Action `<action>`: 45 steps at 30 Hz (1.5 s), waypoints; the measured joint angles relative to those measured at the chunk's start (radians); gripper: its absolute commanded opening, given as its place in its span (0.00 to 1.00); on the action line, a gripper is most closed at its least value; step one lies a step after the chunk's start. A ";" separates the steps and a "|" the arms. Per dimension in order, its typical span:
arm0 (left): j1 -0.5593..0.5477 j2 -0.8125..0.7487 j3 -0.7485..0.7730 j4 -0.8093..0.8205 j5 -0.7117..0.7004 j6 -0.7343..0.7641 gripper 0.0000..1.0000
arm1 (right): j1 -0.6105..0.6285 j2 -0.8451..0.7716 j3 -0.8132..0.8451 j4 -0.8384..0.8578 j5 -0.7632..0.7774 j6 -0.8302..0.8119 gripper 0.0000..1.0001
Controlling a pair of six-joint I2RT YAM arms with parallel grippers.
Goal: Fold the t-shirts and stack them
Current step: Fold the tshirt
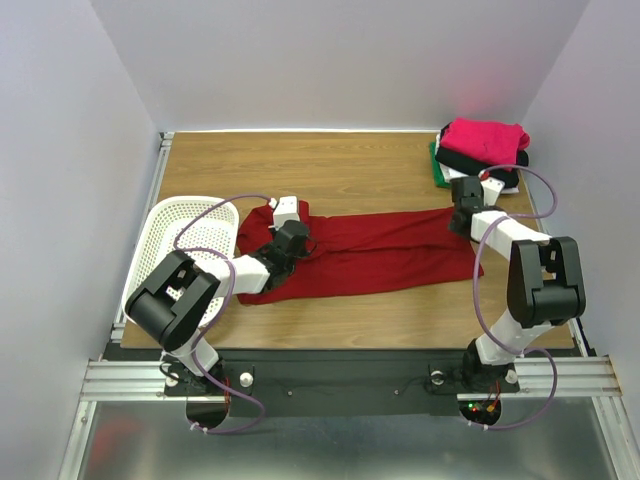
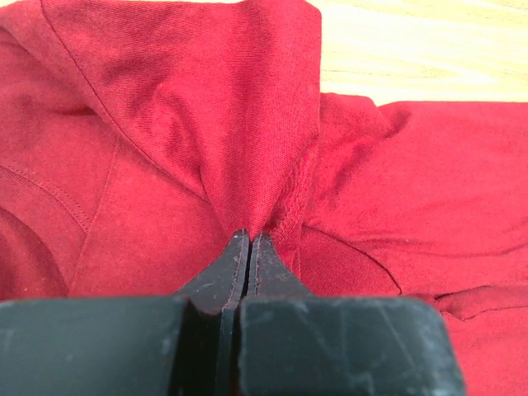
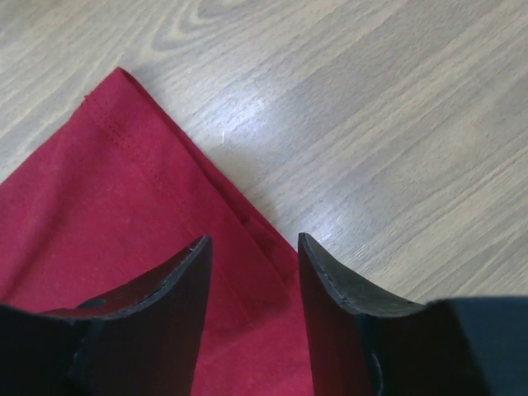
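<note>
1. Top external view shows the wooden table (image 1: 350, 170) filling the middle of the scene, with both arm bases at its 6 o'clock edge.
2. The dark red t-shirt (image 1: 380, 255) is the biggest cloth. It lies stretched across the table's centre from about 8 o'clock to 3 o'clock, mostly flat, with its left end bunched and rumpled.
3. A white perforated basket (image 1: 170, 235) sits at the table's 9 o'clock side, just beside the bunched end of the red cloth.
4. A small pile rests in the 1 o'clock corner, well apart from the basket. The pink t-shirt (image 1: 485, 135) is on top and the black t-shirt (image 1: 465, 160) lies under it. A sliver of the white t-shirt (image 1: 514, 176) shows at 5 o'clock of the pile, and the green t-shirt (image 1: 437, 165) peeks out at its 9 o'clock edge.
5. The left gripper (image 2: 249, 241) has its jaws pressed together, pinching a ridge of red fabric. In the left wrist view, a lifted fold fans up from the tips toward 12 o'clock.
6. The right gripper (image 3: 252, 241) has its jaws parted at a moderate gap and holds nothing. They straddle the hemmed edge of the shirt's right end, whose corner points to 11 o'clock in the right wrist view. Whether the tips touch the cloth cannot be told.
</note>
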 measured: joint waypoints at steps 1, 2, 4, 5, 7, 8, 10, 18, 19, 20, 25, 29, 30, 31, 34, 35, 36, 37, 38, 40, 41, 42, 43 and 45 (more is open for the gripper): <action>0.000 0.000 0.000 0.001 0.001 0.000 0.00 | -0.001 -0.002 -0.002 -0.002 -0.005 0.002 0.48; 0.000 0.000 0.000 0.002 0.003 0.000 0.00 | -0.001 -0.003 -0.008 -0.001 -0.010 0.004 0.48; 0.000 0.000 0.000 0.003 0.004 0.000 0.00 | -0.002 -0.004 -0.027 -0.005 -0.023 0.007 0.47; 0.000 -0.001 -0.001 0.003 0.005 -0.001 0.00 | -0.002 -0.004 -0.034 -0.007 -0.027 0.007 0.46; 0.000 -0.006 -0.008 0.005 0.007 -0.001 0.00 | -0.002 -0.004 -0.050 -0.013 -0.038 0.008 0.45; 0.000 -0.009 -0.011 0.006 0.007 -0.002 0.00 | -0.002 -0.004 -0.052 -0.016 -0.044 0.009 0.44; -0.002 -0.010 -0.013 0.005 0.007 -0.003 0.00 | -0.002 -0.003 -0.053 -0.018 -0.055 0.010 0.43; -0.013 -0.011 -0.013 0.006 0.008 -0.003 0.00 | -0.002 0.006 -0.053 -0.015 -0.076 0.013 0.01; -0.013 -0.011 -0.013 0.006 0.008 -0.003 0.00 | -0.002 0.010 -0.053 -0.014 -0.076 0.012 0.01; -0.014 -0.011 -0.013 0.006 0.008 -0.003 0.00 | -0.002 0.013 -0.053 -0.013 -0.075 0.012 0.00; -0.018 -0.011 -0.013 0.005 0.007 -0.003 0.00 | -0.002 0.014 -0.053 -0.013 -0.073 0.010 0.00; -0.020 -0.014 -0.013 0.005 0.006 -0.007 0.00 | -0.001 0.014 -0.048 -0.016 -0.066 0.001 0.00; -0.021 -0.015 -0.013 0.006 0.006 -0.008 0.00 | -0.001 0.014 -0.047 -0.018 -0.064 -0.002 0.00; -0.024 -0.019 -0.013 0.005 0.006 -0.010 0.00 | -0.002 0.014 -0.039 -0.021 -0.058 -0.007 0.01; -0.033 -0.025 -0.013 0.006 0.006 -0.011 0.00 | -0.002 0.014 -0.013 -0.034 -0.046 -0.022 0.00; -0.036 -0.026 -0.013 0.006 0.005 -0.011 0.00 | -0.002 0.014 -0.001 -0.036 -0.041 -0.025 0.00; -0.039 -0.026 -0.013 0.007 0.005 -0.011 0.00 | -0.002 0.014 0.008 -0.036 -0.038 -0.028 0.00; -0.042 -0.026 -0.013 0.006 0.005 -0.011 0.00 | -0.001 0.014 0.018 -0.035 -0.032 -0.031 0.00; -0.044 -0.026 -0.013 0.006 0.005 -0.012 0.00 | -0.002 0.014 0.026 -0.035 -0.027 -0.035 0.00; -0.047 -0.026 -0.013 0.006 0.005 -0.012 0.00 | -0.002 0.014 0.032 -0.037 -0.019 -0.043 0.00; -0.048 -0.026 -0.013 0.006 0.005 -0.013 0.00 | -0.002 0.014 0.034 -0.037 -0.013 -0.045 0.00; -0.049 -0.026 -0.013 0.006 0.002 -0.014 0.00 | -0.002 0.014 0.035 -0.038 -0.008 -0.048 0.00; -0.050 -0.026 -0.013 0.006 0.000 -0.014 0.00 | -0.002 0.014 0.035 -0.039 -0.003 -0.051 0.00; -0.051 -0.028 -0.013 0.006 -0.002 -0.015 0.00 | -0.002 0.014 0.035 -0.043 0.006 -0.058 0.00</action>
